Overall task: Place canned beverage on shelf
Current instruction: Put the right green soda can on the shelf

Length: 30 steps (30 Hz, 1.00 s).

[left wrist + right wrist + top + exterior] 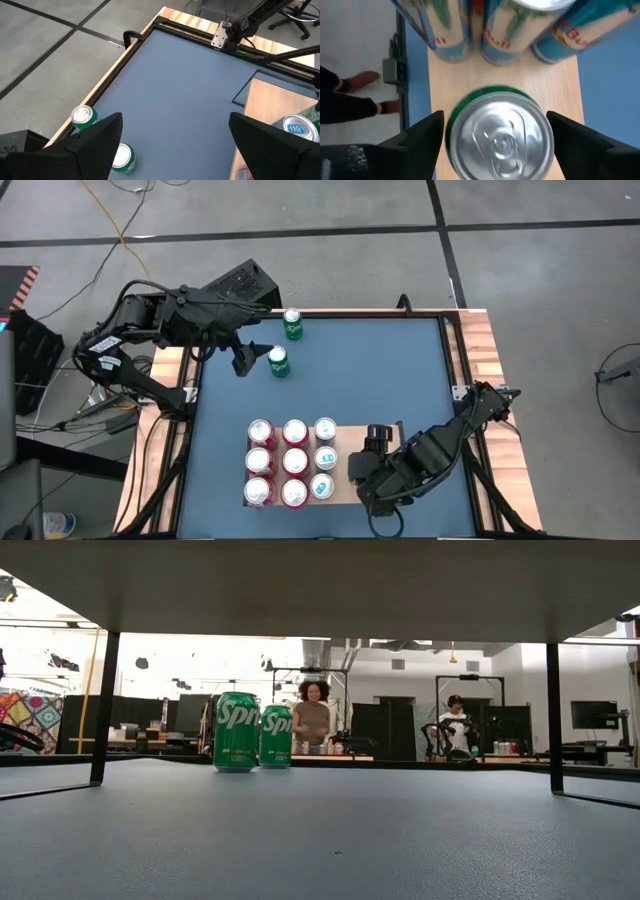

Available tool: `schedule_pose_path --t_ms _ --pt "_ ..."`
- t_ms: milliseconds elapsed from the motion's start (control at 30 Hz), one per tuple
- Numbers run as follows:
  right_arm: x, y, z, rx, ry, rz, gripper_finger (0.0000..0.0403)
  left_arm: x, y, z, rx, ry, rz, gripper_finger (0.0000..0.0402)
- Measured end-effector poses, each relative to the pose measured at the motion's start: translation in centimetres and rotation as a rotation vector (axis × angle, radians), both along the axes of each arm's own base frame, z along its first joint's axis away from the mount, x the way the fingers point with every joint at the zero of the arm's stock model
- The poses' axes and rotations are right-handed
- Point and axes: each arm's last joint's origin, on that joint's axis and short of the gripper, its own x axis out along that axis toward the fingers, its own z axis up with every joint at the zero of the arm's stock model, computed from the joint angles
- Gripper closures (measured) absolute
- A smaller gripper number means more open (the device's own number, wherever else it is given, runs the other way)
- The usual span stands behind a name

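A green can [500, 137] stands upright on the tan shelf [502, 80], between the fingers of my open right gripper [497, 145], which points down at it. From above, the right gripper [366, 453] hides this can. Beside it, several red and blue cans [292, 462] stand in rows on the shelf [345, 435]. Two more green cans [278, 362] [292, 324] stand on the blue mat at the far left. My left gripper [240, 360] hangs open above the mat beside the nearer of the two, holding nothing. My right gripper has a finger [422, 137] on each side of the green can's top rim [451, 125], coming from above. The can stands on its base on the shelf. Whether either finger touches the can, I cannot tell.
The blue mat [370, 370] lies open between the far cans and the shelf. Striped wooden rails with black bars [480, 370] frame the table. Beyond the table, in the low view, people [312, 715] are in the room.
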Motion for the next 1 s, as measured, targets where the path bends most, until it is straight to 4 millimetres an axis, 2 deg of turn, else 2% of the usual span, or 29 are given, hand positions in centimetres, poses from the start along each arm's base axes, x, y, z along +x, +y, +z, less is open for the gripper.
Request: schedule_pose_path --t_ms 167,300,433,533,600,833,1000 --pt "-0.2 -0.1 2.0 0.046 -0.072 0.015 0.007 0.0 0.0 0.0 0.004 0.002 -0.003 0.005" --pt "-1.2 -0.8 3.5 0.075 -0.138 0.024 0.007 0.0 0.0 0.0 0.006 0.003 -0.004 0.005" --pt "-3.1 -2.6 5.0 -0.068 -0.201 -0.09 0.0082 0.0 0.0 0.0 0.01 0.002 0.003 0.005" --pt "-3.7 -3.9 5.7 -0.092 -0.232 -0.121 0.0106 0.0 0.0 0.0 0.008 0.0 0.011 0.005" --pt "-3.6 -4.1 5.4 -0.124 -0.225 -0.12 0.0126 0.0 0.1 0.0 0.01 0.0 0.016 0.005" --pt "-1.9 -4.9 1.2 -0.225 -0.043 -0.066 0.0219 -0.1 0.1 -0.1 0.012 0.009 0.021 0.005" --pt "-1.8 -4.6 0.4 -0.198 -0.006 -0.049 0.0269 -0.1 0.1 -0.1 0.01 0.009 0.021 0.005"
